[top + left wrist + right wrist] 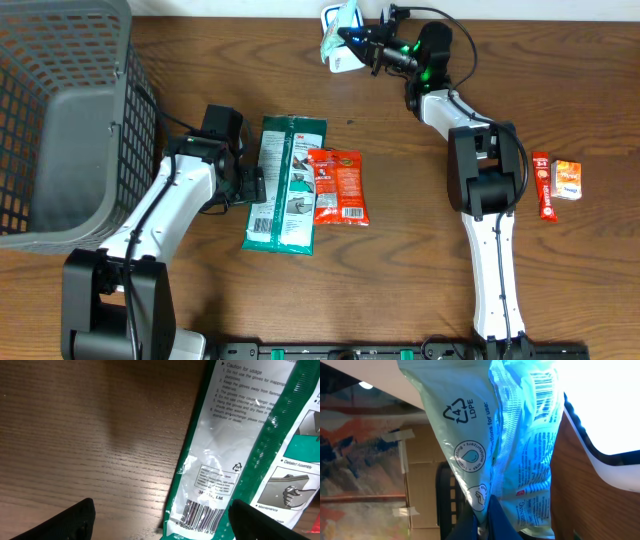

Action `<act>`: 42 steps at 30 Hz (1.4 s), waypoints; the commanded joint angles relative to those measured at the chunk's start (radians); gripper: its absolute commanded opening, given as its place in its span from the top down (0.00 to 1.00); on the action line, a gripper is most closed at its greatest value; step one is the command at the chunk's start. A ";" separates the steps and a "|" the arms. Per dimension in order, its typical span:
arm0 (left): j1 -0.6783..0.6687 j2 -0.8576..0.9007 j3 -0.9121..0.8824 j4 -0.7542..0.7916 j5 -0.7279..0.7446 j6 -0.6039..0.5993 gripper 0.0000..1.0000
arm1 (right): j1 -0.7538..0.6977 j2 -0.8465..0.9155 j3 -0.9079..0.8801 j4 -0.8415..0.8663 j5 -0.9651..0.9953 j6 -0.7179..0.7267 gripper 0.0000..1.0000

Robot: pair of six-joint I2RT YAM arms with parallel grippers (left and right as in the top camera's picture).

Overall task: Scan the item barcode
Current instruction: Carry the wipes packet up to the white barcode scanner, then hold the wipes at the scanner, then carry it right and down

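Slippage is risked because the pale-green plastic pouch (515,435) is pinched at 1 edge by the closed right claw (486,519); the left claw (162,525) is held open.

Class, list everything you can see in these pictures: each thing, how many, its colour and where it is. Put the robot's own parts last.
table: one, dark brown wood, under everything
basket: one, grey plastic mesh, far left
glove packet: one, green and white, lying flat at the centre, barcode showing
snack packet: one, orange-red, lying against the glove packet's right side
pouch: one, pale green and white, lifted at the top edge
stick packet: one, red, far right
small box: one, orange and white, beside the stick packet
left gripper: one, black, open at the glove packet's left edge
right gripper: one, black, shut on the pouch
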 commanded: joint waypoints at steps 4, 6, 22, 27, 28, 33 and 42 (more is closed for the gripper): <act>0.000 -0.001 0.004 -0.003 -0.009 -0.003 0.14 | 0.002 0.003 0.021 -0.056 0.004 -0.113 0.99; 0.000 -0.001 0.004 -0.003 -0.008 -0.003 0.14 | 0.005 0.006 0.021 -0.080 0.003 -0.150 0.99; 0.000 -0.001 0.004 -0.003 -0.008 -0.003 0.14 | 0.001 0.008 0.021 -0.018 -0.025 -0.214 0.99; 0.000 -0.001 0.004 -0.003 -0.008 -0.003 0.14 | -0.007 -0.006 0.022 0.006 -0.068 -0.217 0.98; 0.000 -0.001 0.004 -0.003 -0.008 -0.003 0.14 | -0.006 -0.016 0.022 0.029 -0.085 -0.222 0.98; 0.000 -0.001 0.004 -0.003 -0.008 -0.003 0.14 | 0.002 -0.088 0.022 0.086 -0.143 -0.225 0.98; 0.000 -0.001 0.004 -0.003 -0.008 -0.003 0.14 | 0.009 -0.287 0.021 0.039 -0.229 -0.224 0.98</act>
